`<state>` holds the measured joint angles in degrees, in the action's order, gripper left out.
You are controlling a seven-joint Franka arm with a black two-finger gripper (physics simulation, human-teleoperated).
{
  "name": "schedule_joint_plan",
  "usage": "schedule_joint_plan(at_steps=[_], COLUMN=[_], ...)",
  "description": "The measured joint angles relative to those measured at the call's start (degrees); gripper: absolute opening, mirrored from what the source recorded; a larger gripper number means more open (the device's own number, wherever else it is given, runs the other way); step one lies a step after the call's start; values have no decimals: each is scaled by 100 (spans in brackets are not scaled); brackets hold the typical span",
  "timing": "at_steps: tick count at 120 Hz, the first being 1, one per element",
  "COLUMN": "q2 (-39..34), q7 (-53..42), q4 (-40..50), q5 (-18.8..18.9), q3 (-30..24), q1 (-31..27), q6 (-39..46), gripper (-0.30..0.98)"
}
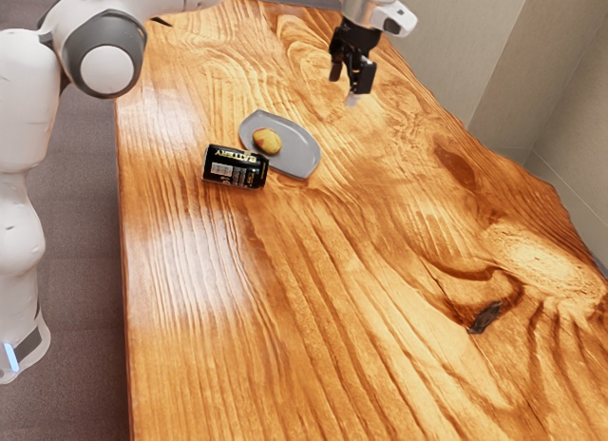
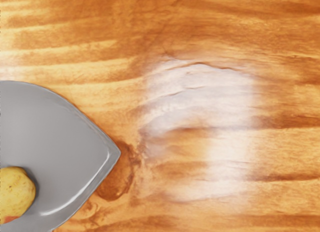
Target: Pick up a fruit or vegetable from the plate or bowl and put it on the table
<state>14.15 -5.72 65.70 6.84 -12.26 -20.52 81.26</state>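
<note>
Glossy wood-grain table [image 1: 380, 336], beige walls [image 1: 518, 66], grey floor [image 1: 81, 270]

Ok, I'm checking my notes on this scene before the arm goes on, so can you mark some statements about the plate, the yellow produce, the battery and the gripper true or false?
1. The yellow produce lies on the gray plate. True.
2. The black battery stands upright on its end. False: it lies on its side.
3. The gripper is holding the yellow produce. False: it hangs above the table, away from the plate, with its fingers apart.
4. The word "BATTERY" is printed on the black thing. True.
5. The battery lies in the middle of the plate. False: it is on the table, next to the plate.
</note>
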Motion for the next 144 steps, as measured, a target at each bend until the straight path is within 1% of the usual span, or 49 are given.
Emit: schedule_joint_plan(at_steps=[23,44,56,60,66,72,84,92,99,112,121,132,144], q2=[37,-31,-156,-318,-710,-1104,-1612,-1685,-1659,-1638,-1684,-1658,-1695], q7=[-22,-162,-378,-499,-652,-610,38,777,1450,2494,3042,3449,3433], q4=[9,155,243,418,950,1488,1743,1744,1778,1990,2288,2444,2418], q5=[-1,-12,-243,-375,-567,-741,-1153,-1370,-1492,-1624,-1703,-1870,-1925], q3=[16,-19,31,203,429,528,580,582,636,1113,1432,1815,1988], q1=[-53,40,7,36,11,-40,-145,-146,-1,559,701,527,-9], q6=[24,13,-121,-158,-140,-84,3,54,96,146,241,441,486], gripper=[69,69,69,68,69,69,69,69,69,69,69,69,69])
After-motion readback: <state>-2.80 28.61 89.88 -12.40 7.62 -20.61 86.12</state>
